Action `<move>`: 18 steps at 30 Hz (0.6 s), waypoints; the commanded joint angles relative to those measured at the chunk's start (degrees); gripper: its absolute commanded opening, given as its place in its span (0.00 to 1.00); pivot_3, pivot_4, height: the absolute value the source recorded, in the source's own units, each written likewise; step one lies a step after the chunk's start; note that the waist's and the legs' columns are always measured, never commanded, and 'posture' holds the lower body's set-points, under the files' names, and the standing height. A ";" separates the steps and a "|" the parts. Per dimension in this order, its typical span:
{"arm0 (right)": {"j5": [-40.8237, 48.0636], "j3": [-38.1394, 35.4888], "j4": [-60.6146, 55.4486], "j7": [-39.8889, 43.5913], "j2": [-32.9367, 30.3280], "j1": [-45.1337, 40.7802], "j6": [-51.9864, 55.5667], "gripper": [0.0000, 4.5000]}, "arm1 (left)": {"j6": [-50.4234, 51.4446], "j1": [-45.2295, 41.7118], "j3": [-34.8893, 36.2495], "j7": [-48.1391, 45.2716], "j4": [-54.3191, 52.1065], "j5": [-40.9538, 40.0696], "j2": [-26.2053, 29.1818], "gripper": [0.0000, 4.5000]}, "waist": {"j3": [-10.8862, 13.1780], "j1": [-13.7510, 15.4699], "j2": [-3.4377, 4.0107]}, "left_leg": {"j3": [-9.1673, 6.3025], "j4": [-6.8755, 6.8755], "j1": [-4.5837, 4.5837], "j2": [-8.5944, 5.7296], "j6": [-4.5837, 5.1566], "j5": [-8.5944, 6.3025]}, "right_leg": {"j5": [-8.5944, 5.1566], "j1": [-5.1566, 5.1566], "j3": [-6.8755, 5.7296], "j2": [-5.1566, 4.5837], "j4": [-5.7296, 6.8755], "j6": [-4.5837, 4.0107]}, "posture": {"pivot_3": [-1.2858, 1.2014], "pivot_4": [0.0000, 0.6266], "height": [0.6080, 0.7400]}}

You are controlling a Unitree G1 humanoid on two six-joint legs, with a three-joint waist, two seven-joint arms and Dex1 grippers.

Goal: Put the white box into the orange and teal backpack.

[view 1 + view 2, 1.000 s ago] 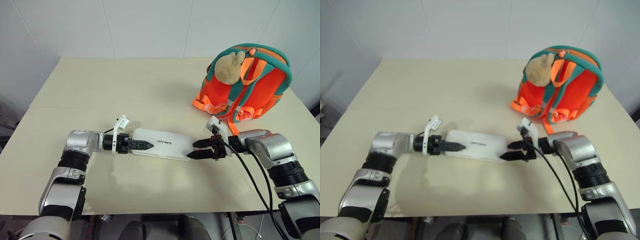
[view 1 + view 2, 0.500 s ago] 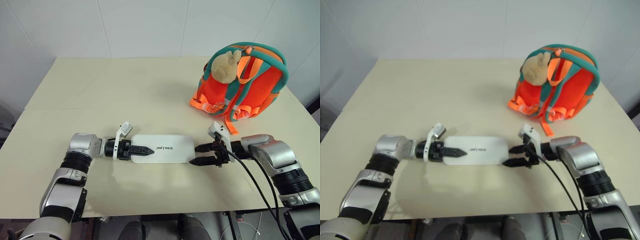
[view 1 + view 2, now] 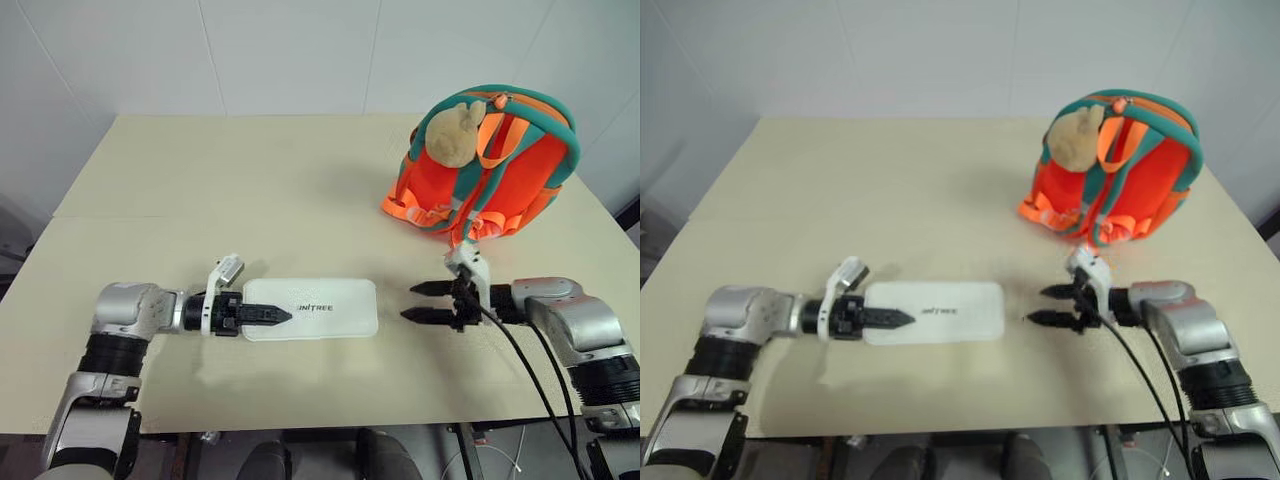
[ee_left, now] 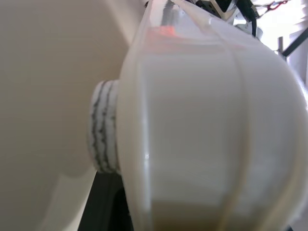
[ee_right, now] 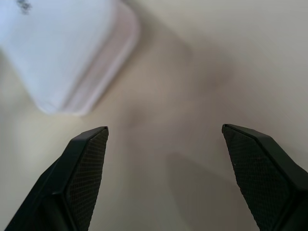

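Left eye view: the left gripper [image 3: 262, 314] clamps one end of the white box [image 3: 318, 308] on the surface; the right gripper [image 3: 422, 303], jaws spread empty, waits beyond its far end — best lifted level toward the orange and teal backpack [image 3: 487, 165].

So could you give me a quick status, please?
Left pincer shut on white box. Right pincer open, clear of it. Backpack upright beyond. Nothing between.

Bare test room or lab: plain cream table [image 3: 250, 190], white panelled walls [image 3: 280, 55].
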 commanded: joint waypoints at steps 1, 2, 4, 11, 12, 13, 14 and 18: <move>1.32 -9.67 2.89 -3.19 -2.71 -1.15 -4.51 1.00 | -8.24 2.95 5.28 -0.09 -5.83 -2.21 1.53 0.28 | 0.00 -0.01 0.00 | 0.00 -0.01 0.00 0.02 -0.04 0.00 | 0.00 0.00 0.00 0.01 -0.02 0.00 | 0.52 0.24 1.00; 1.21 -11.34 4.22 -3.23 -3.46 -1.32 -6.22 1.00 | -9.13 3.78 6.01 0.12 -6.91 -2.47 1.87 0.28 | 0.00 0.00 0.00 | 0.03 -0.03 0.00 0.02 -0.11 0.01 | -0.01 0.00 0.00 0.01 -0.03 -0.01 | 0.52 0.24 1.00; -0.75 -13.98 9.13 -5.61 -5.06 -3.22 -10.89 1.00 | -9.96 5.56 8.07 0.94 -9.23 -3.75 2.22 0.28 | 0.00 -0.02 0.00 | 0.06 -0.07 0.00 0.04 -0.17 0.00 | -0.01 0.00 0.00 0.02 -0.09 -0.02 | 0.52 0.24 1.00; -4.88 -14.14 23.64 -12.69 -3.69 -14.93 -20.69 1.00 | -10.54 8.20 8.54 2.51 -12.38 -6.08 1.99 0.28 | 0.01 -0.60 0.01 | 0.40 -0.08 0.10 0.05 -0.15 -0.03 | 0.00 -0.02 0.25 0.05 -0.11 -0.01 | 0.52 0.24 1.00; -4.66 -14.12 25.26 -13.13 -2.82 -16.64 -21.03 1.00 | -10.59 8.21 8.42 2.78 -12.42 -6.30 1.81 0.28 | 0.01 -0.77 0.01 | 0.42 -0.08 0.12 0.07 -0.15 -0.03 | 0.00 -0.02 0.26 0.08 -0.09 0.00 | 0.52 0.24 1.00; -4.46 -13.97 27.02 -13.25 -1.84 -18.39 -21.50 1.00 | -10.65 8.26 8.23 3.07 -12.53 -6.51 1.61 0.28 | 0.01 -0.91 0.01 | 0.41 -0.08 0.12 0.09 -0.15 -0.03 | 0.00 -0.02 0.26 0.09 -0.09 -0.01 | 0.52 0.24 1.00; -4.57 -13.65 28.71 -13.34 -0.89 -19.92 -22.31 1.00 | -10.66 8.36 8.10 3.37 -12.73 -6.74 1.42 0.28 | 0.01 -1.03 0.01 | 0.41 -0.08 0.13 0.09 -0.15 -0.03 | 0.00 -0.01 0.26 0.10 -0.08 0.00 | 0.52 0.24 1.00; -4.24 -12.28 34.05 -12.79 3.42 -25.72 -22.20 1.00 | -10.42 8.48 7.78 4.06 -13.12 -7.56 1.10 0.28 | 0.01 -1.66 0.01 | 0.42 -0.08 0.11 0.09 -0.17 -0.02 | 0.01 -0.01 0.27 0.08 -0.08 0.01 | 0.52 0.24 1.00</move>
